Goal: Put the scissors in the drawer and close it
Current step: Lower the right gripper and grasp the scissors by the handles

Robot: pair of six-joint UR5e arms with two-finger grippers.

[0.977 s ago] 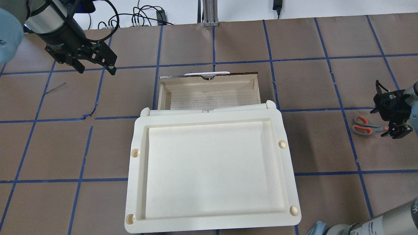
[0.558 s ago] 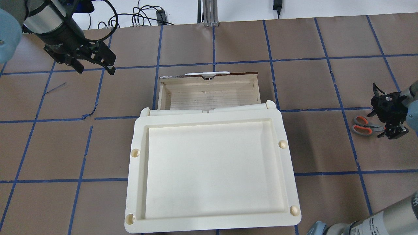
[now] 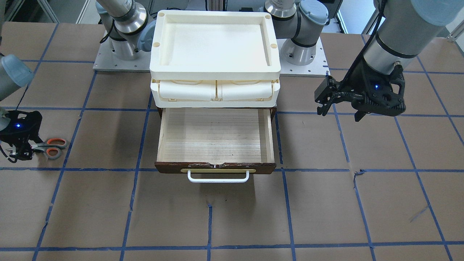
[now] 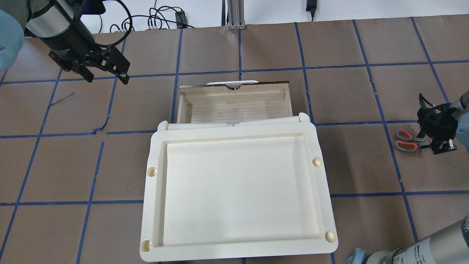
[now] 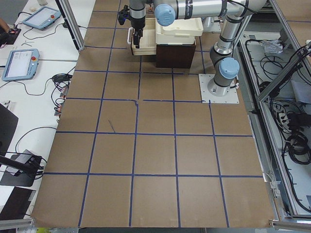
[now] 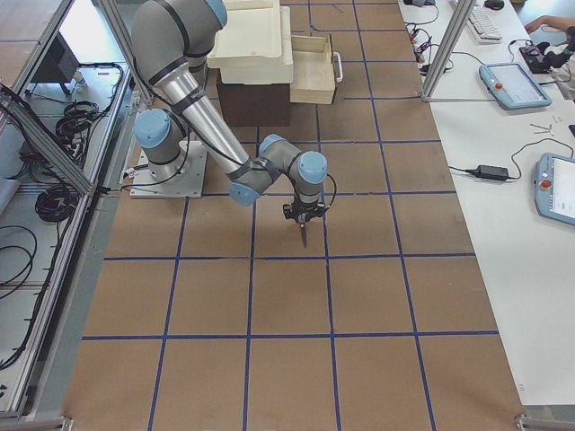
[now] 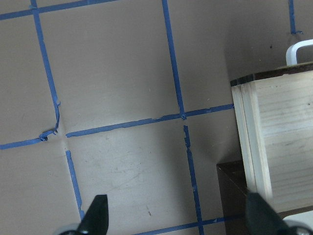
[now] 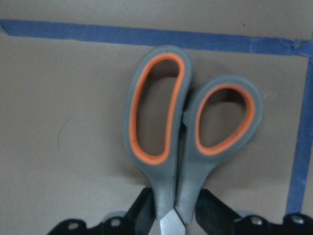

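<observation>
grasp step. right tool point(image 4: 441, 146) pinches scissors point(image 8: 188, 142) at the neck, flat on tabletop point(image 4: 348, 102), right edge of overhead frame. left tool point(image 4: 107, 77) spread, upper left. next, likely: lift, carry to open drawer point(image 3: 214, 134), centre.

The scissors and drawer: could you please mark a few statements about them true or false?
1. The drawer is pulled open. True.
2. The scissors lie inside the drawer. False: they lie on the table, well off to the robot's right of it.
3. The right gripper has a finger on each side of the scissors, just below the handles. True.
4. The left gripper grips the drawer's handle. False: it is open, above bare table beside the drawer.
5. A cream tray sits above the drawer. True.
</observation>
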